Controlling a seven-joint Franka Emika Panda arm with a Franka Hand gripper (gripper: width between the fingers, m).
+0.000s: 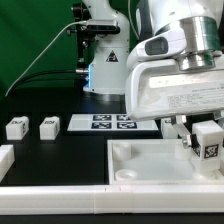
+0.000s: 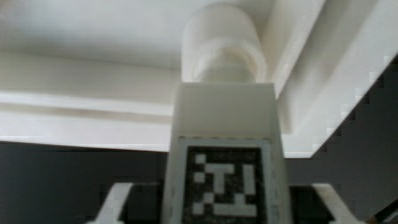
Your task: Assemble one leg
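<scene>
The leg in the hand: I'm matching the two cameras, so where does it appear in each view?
Exterior view: the leg, its tag facing the camera, is held by the hand at the exterior view's right.
Wrist view: it fills the middle, tag nearest the camera.
Shared landmark: the white tray, close to the leg in both.

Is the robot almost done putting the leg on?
Partly. Done: one leg is gripped in the pincer. Now: it holds that leg against the big white tray piece; I cannot tell if it is in its socket. Left: fixing it firmly. Three more legs lie loose.
</scene>
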